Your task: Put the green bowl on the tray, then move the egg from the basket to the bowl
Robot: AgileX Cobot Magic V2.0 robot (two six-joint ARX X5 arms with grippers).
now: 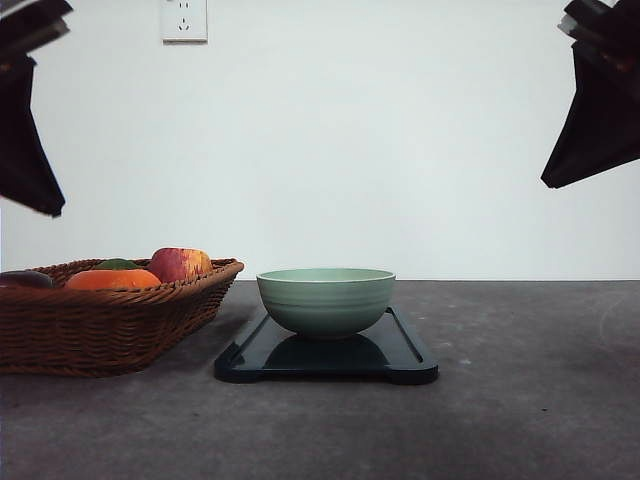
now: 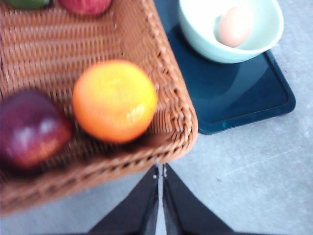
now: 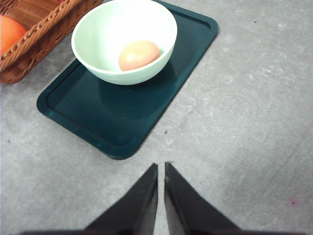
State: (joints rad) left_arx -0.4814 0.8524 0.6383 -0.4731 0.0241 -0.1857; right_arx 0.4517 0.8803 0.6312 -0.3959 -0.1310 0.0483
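The green bowl point(image 1: 326, 300) stands upright on the dark tray point(image 1: 405, 355) in the middle of the table. Inside it lies the tan egg point(image 3: 139, 55), also seen in the left wrist view as the egg point(image 2: 235, 26) in the bowl point(image 2: 230, 46). The wicker basket point(image 1: 100, 325) sits to the left of the tray point(image 2: 244, 93). My left gripper point(image 2: 160, 169) hovers shut and holds nothing, just outside the basket's point(image 2: 171, 98) corner. My right gripper point(image 3: 161, 166) is shut and holds nothing above bare table, off the tray's point(image 3: 112, 117) near edge.
The basket holds an orange point(image 2: 115, 100), a dark red fruit point(image 2: 29, 128), a red-yellow apple point(image 1: 180, 264) and something green point(image 1: 117, 264). Both arms point(image 1: 25, 130) point(image 1: 600, 100) hang high at the sides. Open grey tabletop point(image 1: 530, 400) lies right of the tray.
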